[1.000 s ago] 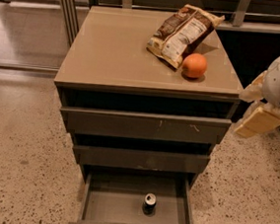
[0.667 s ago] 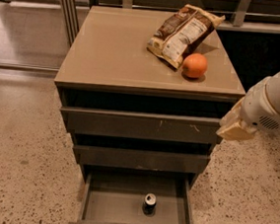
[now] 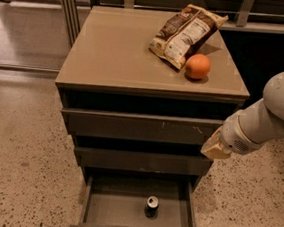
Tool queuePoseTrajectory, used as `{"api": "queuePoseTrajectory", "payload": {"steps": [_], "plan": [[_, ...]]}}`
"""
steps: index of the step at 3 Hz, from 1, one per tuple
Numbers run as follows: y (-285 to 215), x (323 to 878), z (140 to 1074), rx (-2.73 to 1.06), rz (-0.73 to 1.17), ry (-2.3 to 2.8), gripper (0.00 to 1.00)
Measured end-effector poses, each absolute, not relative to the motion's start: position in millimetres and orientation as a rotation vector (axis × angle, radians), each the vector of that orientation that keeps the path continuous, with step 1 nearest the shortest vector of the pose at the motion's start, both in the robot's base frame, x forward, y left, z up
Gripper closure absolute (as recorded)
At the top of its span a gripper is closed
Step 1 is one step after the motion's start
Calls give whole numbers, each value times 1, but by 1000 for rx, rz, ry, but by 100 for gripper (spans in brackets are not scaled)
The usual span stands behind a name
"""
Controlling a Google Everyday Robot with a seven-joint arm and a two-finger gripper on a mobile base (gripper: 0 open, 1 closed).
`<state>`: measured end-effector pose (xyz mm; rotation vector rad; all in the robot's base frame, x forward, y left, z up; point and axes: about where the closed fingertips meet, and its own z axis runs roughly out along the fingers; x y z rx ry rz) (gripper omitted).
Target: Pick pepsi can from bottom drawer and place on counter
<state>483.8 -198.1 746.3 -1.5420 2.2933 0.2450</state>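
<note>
The pepsi can (image 3: 151, 206) stands upright in the middle of the open bottom drawer (image 3: 107, 210), silver top showing. The tan counter (image 3: 117, 53) tops the cabinet above it. My gripper (image 3: 215, 149) hangs at the end of the white arm, at the cabinet's right front corner, level with the middle drawer. It is well above and to the right of the can, with nothing seen in it.
A brown-and-white snack bag (image 3: 186, 33) and an orange (image 3: 197, 66) lie on the counter's right part. The two upper drawers (image 3: 140, 127) stick out slightly. Speckled floor (image 3: 22, 154) surrounds the cabinet, with a metal rail (image 3: 67, 3) behind on the left.
The arm has swung left and downward, from beside the cabinet's top right edge to the right front corner at middle-drawer height. The can, bag and orange have not moved.
</note>
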Motion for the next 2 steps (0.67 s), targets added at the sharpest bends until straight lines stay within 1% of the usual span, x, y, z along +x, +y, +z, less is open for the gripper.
{"api": "queuePoseTrajectory", "payload": {"steps": [2], "plan": [[-199,483,737,-1564,224,2281,100]]}}
